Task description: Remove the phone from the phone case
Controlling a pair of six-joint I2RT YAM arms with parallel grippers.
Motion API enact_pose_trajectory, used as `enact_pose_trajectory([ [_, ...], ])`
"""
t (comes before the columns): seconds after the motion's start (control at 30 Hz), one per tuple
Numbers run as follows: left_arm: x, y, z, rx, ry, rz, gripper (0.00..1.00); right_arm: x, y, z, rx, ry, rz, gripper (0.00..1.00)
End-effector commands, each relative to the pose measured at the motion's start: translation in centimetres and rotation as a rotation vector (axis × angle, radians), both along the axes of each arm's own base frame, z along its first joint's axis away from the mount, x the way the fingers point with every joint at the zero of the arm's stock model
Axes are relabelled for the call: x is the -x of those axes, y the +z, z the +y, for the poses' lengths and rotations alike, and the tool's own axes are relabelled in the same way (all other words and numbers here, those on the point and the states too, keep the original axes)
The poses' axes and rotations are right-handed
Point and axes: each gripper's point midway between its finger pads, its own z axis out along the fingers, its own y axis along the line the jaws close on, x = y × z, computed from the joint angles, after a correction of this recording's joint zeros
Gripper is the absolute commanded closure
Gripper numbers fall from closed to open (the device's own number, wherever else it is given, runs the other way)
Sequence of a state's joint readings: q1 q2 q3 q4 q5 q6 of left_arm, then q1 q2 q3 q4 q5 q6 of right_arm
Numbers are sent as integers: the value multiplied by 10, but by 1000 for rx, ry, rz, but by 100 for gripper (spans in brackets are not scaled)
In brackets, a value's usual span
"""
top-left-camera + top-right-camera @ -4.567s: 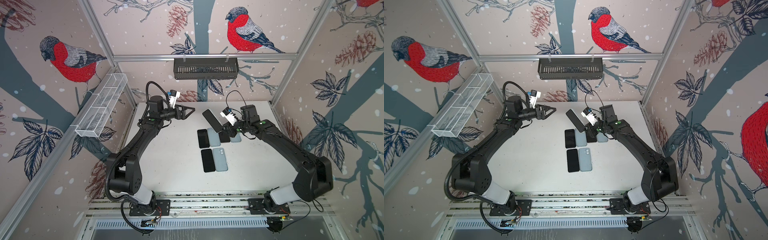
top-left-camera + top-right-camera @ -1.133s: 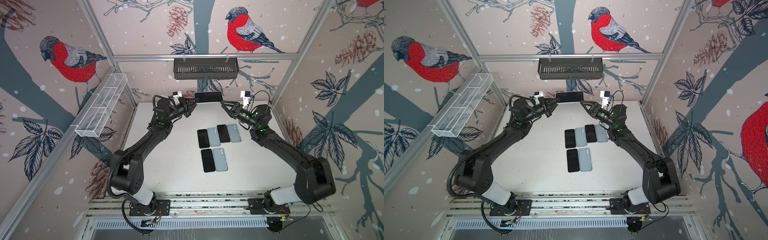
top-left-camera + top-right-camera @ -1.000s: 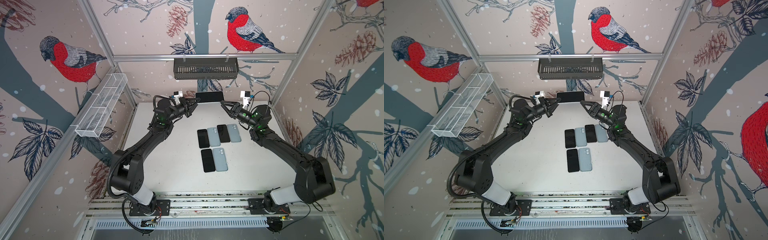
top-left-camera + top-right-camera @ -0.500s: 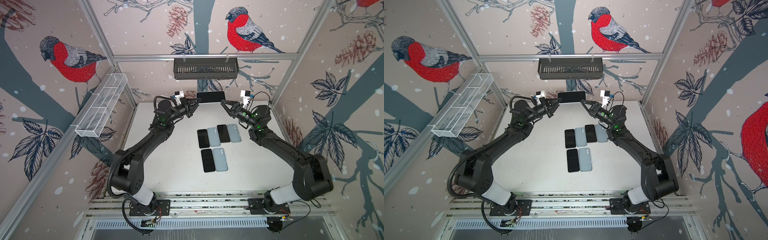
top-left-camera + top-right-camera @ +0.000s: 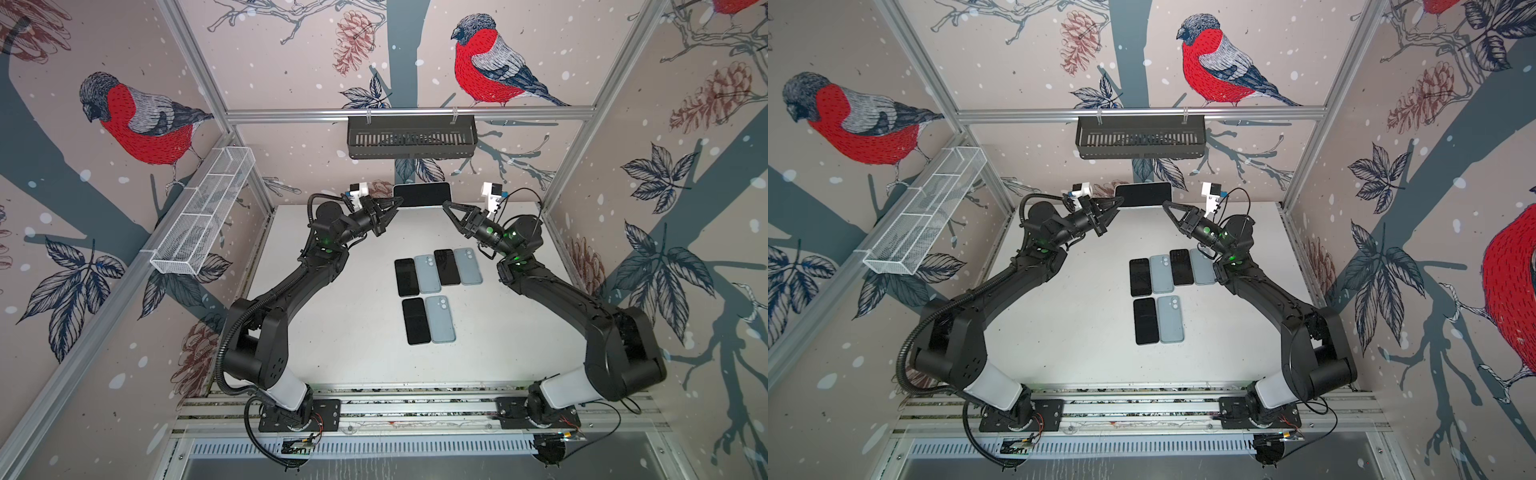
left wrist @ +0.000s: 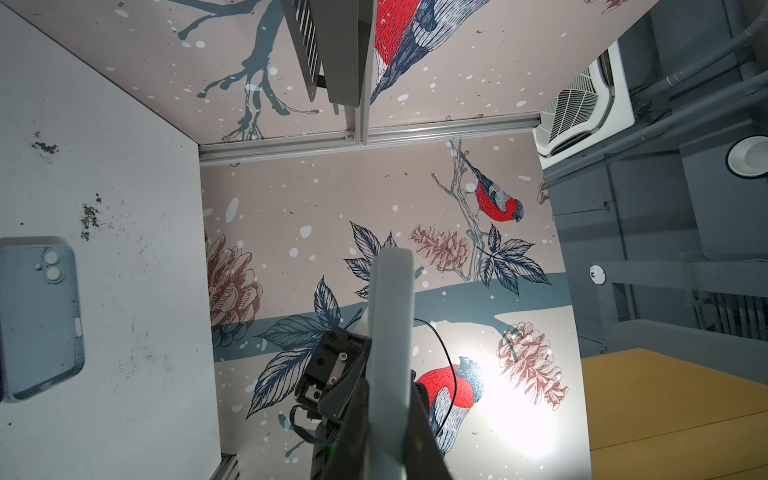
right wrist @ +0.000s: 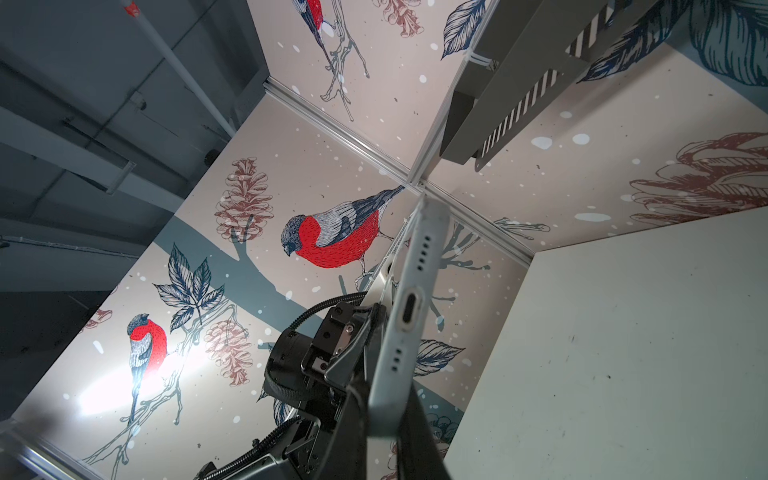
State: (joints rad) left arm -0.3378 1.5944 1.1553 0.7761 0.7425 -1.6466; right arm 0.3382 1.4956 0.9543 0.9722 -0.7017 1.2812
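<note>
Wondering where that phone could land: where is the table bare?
Bare: the white table between the black left arm and the rows of black phones and grey-blue cases; also the strip between them and the front metal rail. Crowded: those rows.

No legible text, label or number anywhere
</note>
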Motion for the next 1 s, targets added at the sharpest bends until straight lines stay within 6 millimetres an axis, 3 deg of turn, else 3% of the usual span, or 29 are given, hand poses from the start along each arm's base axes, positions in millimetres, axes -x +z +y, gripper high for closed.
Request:
enact_pose_trajectory([
  [0.0, 8, 30, 3, 87, -18, -73, 100, 21, 5, 2, 9, 68, -144, 92],
  [0.17, 12, 34, 0, 90, -50, -60, 100, 47, -5, 4, 88, 103, -377, 94],
  [0.3, 18, 35, -8, 64, -106, -60, 100, 55, -14, 2, 168, 105, -562, 98],
  [0.47, 28, 39, -16, 40, -156, -76, 100, 46, -7, -10, 164, 88, -684, 99],
  [0.77, 32, 47, -20, 14, -202, -114, 100, 26, -5, -12, 272, 39, -782, 99],
  [0.83, 30, 48, -18, 13, -195, -122, 100, 19, -4, -15, 308, 0, -763, 88],
  [0.97, 24, 54, -6, 14, -162, -154, 100, 19, -8, -26, 348, -21, -683, 56],
])
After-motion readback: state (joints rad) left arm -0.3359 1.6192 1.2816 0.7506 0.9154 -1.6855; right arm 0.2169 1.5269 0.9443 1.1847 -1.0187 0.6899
